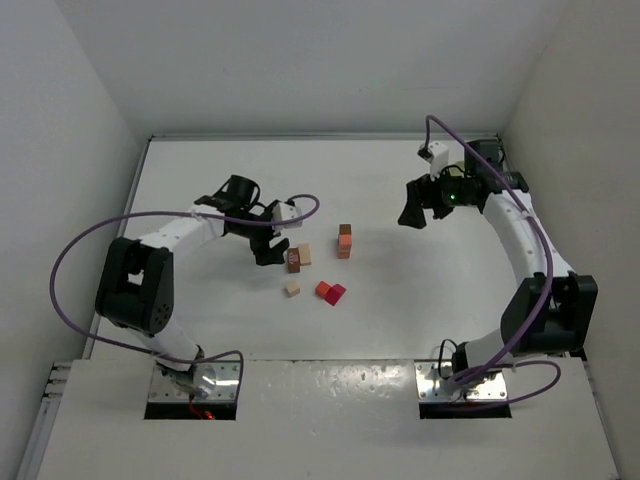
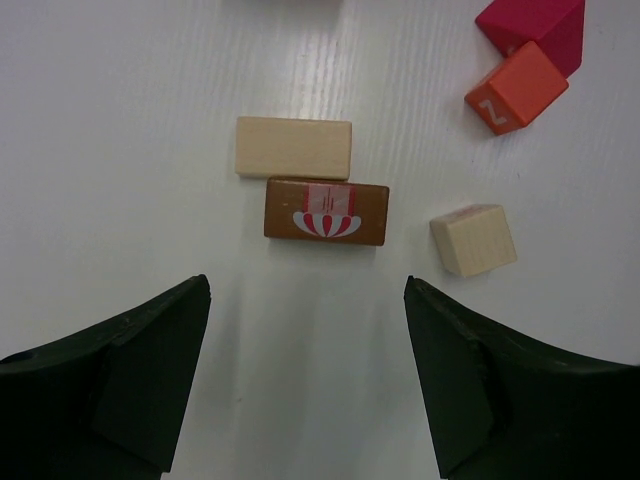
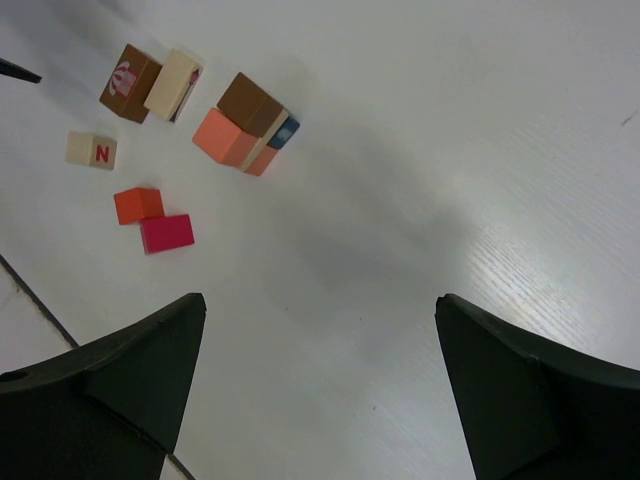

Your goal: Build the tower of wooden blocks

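I am holding my left jaws wide and empty above the brown block [image 2: 327, 211] (pale block [image 2: 293, 147] just beside it), probably to straddle it; my right jaws are hanging open, empty.

White arm links [image 1: 182, 231], black joints [image 1: 135, 285] and claws [image 1: 270, 250], purple cables [image 1: 62, 270], silver base plates [image 1: 465, 383].

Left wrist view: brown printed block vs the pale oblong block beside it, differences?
Colour: the brown block is dark brown, the pale block natural wood. Top face: the brown block carries a red and white print; the pale block's is plain. Position: the brown block lies nearer the left gripper, the pale block just beyond it. Shared: both oblong, lying flat side by side, long sides parallel, neither gripped.
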You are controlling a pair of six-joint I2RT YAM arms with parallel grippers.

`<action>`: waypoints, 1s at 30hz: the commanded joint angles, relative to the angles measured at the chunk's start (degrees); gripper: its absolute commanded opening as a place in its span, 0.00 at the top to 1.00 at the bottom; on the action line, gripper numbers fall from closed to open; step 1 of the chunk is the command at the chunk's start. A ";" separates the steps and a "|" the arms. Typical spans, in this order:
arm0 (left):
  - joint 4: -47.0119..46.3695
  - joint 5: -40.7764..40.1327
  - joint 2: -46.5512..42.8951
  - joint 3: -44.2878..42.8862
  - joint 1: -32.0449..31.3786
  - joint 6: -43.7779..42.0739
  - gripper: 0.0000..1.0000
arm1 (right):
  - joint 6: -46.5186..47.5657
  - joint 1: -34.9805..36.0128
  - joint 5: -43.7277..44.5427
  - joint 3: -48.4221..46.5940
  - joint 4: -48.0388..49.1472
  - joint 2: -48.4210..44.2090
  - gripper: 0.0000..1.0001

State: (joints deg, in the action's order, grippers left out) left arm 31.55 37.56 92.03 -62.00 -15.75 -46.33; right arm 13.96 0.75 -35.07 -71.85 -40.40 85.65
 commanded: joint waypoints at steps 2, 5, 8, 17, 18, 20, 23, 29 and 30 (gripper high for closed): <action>-4.65 -1.87 1.14 1.08 -3.06 -5.44 0.16 | 2.83 -2.51 -0.53 1.01 -2.40 -3.81 0.02; -5.27 -1.88 3.32 1.79 -4.46 -6.58 0.16 | 3.71 -3.48 0.18 2.68 -2.49 -5.13 0.02; -5.80 -2.40 5.78 1.26 -5.52 -7.19 0.16 | 3.45 -3.92 0.18 3.39 -2.58 -5.66 0.02; -8.96 -4.16 10.18 -0.41 -7.28 -4.83 0.16 | 3.89 -5.50 0.62 4.18 -2.40 -6.37 0.01; -9.66 -4.16 10.19 -0.41 -7.28 -4.83 0.16 | 3.89 -5.41 0.53 4.35 -2.40 -6.54 0.01; -9.67 -4.68 10.80 -0.93 -7.28 -4.22 0.17 | 4.32 -5.50 0.53 4.62 -2.58 -6.63 0.01; -10.19 -5.31 11.51 -0.93 -7.81 -4.21 0.23 | 4.68 -5.59 0.53 5.06 -2.58 -7.07 0.01; -10.72 -5.92 12.12 -1.45 -7.81 -4.21 0.42 | 4.94 -5.59 0.18 5.58 -2.49 -7.16 0.01; -10.72 -5.92 12.12 -1.46 -7.81 -4.21 0.45 | 5.29 -5.50 0.26 5.50 -2.58 -7.25 0.01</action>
State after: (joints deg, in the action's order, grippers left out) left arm 22.20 31.07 103.72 -61.36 -22.96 -50.11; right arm 18.09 -4.49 -34.28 -66.50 -43.64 80.38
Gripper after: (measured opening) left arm 0.660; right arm 0.985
